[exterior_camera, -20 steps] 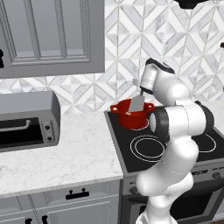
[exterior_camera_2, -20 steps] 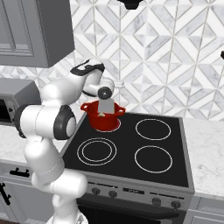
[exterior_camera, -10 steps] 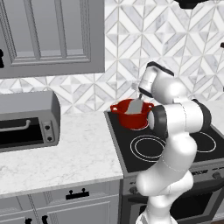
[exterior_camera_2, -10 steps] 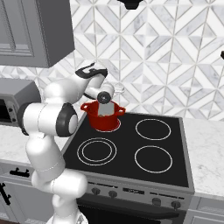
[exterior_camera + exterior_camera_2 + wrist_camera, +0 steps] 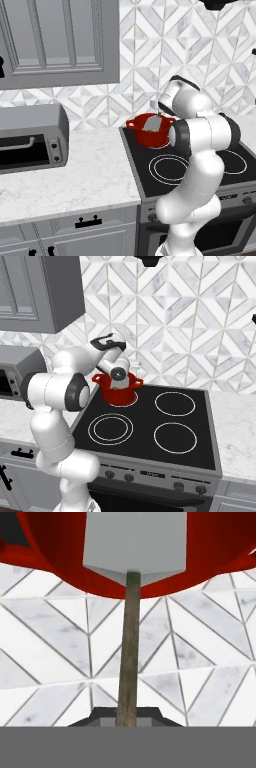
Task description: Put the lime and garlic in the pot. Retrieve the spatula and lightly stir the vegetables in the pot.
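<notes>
The glossy red pot stands on the back left burner, and shows in the right base view as the pot and in the hand view as a red curve of pot. My gripper hangs over its rim, shut on the spatula's brown handle. The spatula's pale grey blade reaches down into the pot, and the blade is large against the red wall. My gripper holds the handle's upper end. The lime and garlic are hidden from view.
A black stovetop with several burner rings spreads right of the pot. A grey toaster oven sits on the marble counter to the left. The tiled backsplash rises close behind, and a grey cabinet hangs above.
My hand has shifted slightly over the pot and the spatula blade has swung a little to the left inside it. The pot has stayed in place.
</notes>
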